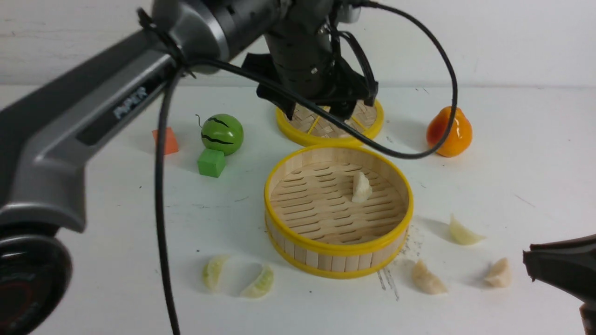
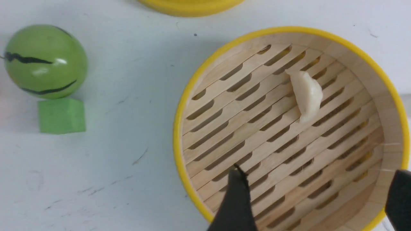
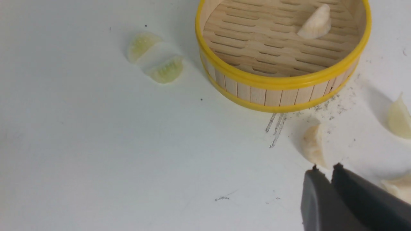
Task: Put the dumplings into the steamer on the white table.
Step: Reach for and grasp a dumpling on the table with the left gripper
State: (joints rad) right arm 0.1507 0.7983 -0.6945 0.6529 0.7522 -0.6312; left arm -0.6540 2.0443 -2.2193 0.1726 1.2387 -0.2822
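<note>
Currently: left gripper [image 2: 316, 199] jaws spread wide and empty above the steamer [image 1: 326, 260]. One cream dumpling [image 1: 361, 187] lies on its floor at 1 o'clock. The right gripper [image 3: 324, 171] has its jaws nearly together, holding nothing. On the white table [image 1: 116, 279] — green dumplings [image 1: 213, 272] [image 1: 259, 282] at the steamer's 8 o'clock, loose cream dumplings [image 1: 427, 278] [image 1: 463, 231] [image 1: 498, 273] at 4 o'clock.

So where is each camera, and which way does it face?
Front: between the arms, facing forward over the white table; left arm at left, right gripper lower right.
Left wrist: rides that wrist, looking down into the steamer; open left gripper shows.
Right wrist: rides that wrist, facing the steamer's wall; nearly shut right gripper shows.
All share the dumpling in the steamer.
</note>
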